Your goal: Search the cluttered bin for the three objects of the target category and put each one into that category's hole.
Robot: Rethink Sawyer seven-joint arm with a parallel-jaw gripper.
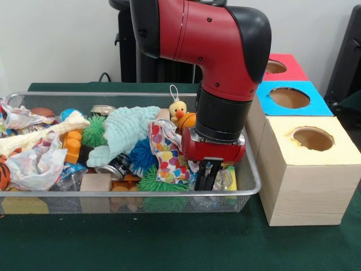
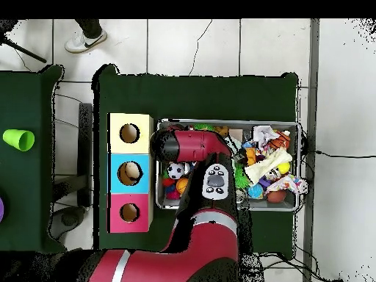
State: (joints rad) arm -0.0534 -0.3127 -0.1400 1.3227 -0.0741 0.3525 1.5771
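wire bin (image 1: 251, 183) brims with toys as the gripper (image 1: 209, 175) dips into its end nearest the three boxes (image 1: 307, 169), jaws narrow, apparently empty. which toys are targets cannot be told; a clean grasp likely needs one piece isolated from the clutter.

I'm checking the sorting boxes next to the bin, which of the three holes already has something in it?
The blue box, the middle one between the yellow box and the red box. In the overhead view its hole shows a pale object inside, while the other two holes look empty.
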